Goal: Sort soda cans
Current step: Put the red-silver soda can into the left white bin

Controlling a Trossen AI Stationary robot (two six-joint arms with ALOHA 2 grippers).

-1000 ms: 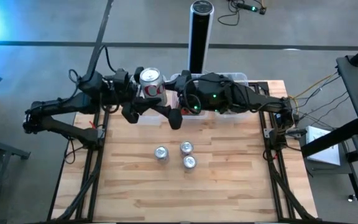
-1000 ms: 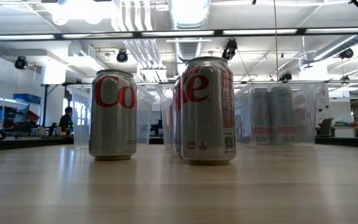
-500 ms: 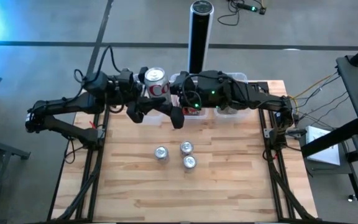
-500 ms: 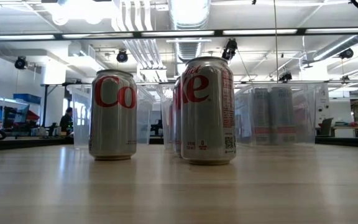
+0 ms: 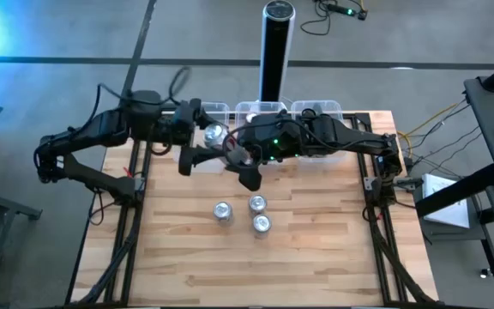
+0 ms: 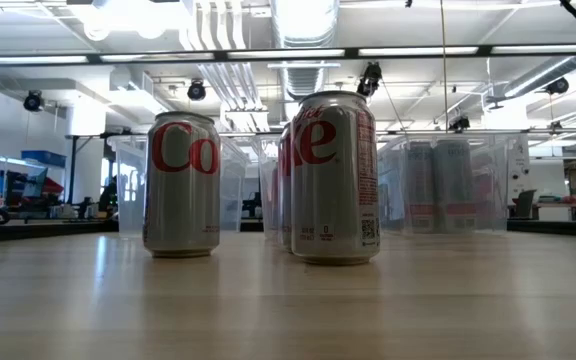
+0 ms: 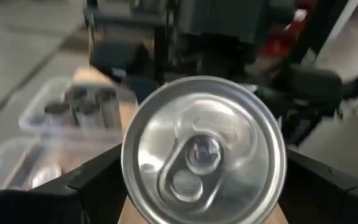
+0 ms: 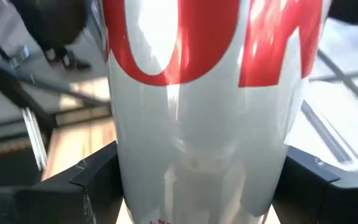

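Note:
One silver soda can with red lettering (image 5: 215, 133) is held in the air between both grippers, over the table's far part and in front of the clear bins. It is tipped, with its shiny top turned toward my left arm. My left gripper (image 5: 197, 137) comes from the table's left and my right gripper (image 5: 234, 156) from the right; each is shut on this can. Three more silver cans (image 5: 222, 211), (image 5: 256, 204), (image 5: 262, 223) stand upright on their bases mid-table. The low view shows them close up (image 6: 181, 185), (image 6: 333, 180). My left gripper has the can's top end (image 7: 204, 168) between its two fingers (image 7: 95, 183), one at each side of the rim. The fingers lie along the can, and the lid faces the wrist. The can is lifted clear of the table. My right gripper pinches the can's body (image 8: 197, 124) between its two fingers (image 8: 82, 186), which lie across the can on opposite sides of the wall below the red lettering. It comes from the table's right. The can is clear of the table.
Three clear plastic bins (image 5: 215, 109), (image 5: 264, 107), (image 5: 317, 107) line the far edge; in the low view one holds several cans (image 6: 448, 185). A tall black-and-silver post (image 5: 275, 43) stands behind them. The near half of the wooden table (image 5: 256, 266) shows bare wood.
The can stood upright, high over the far-left bin, with its top facing up. It has since come down toward the table's near side and tipped over. My right gripper has moved down and toward the table's near edge. My left arm's wrist has turned and come down.

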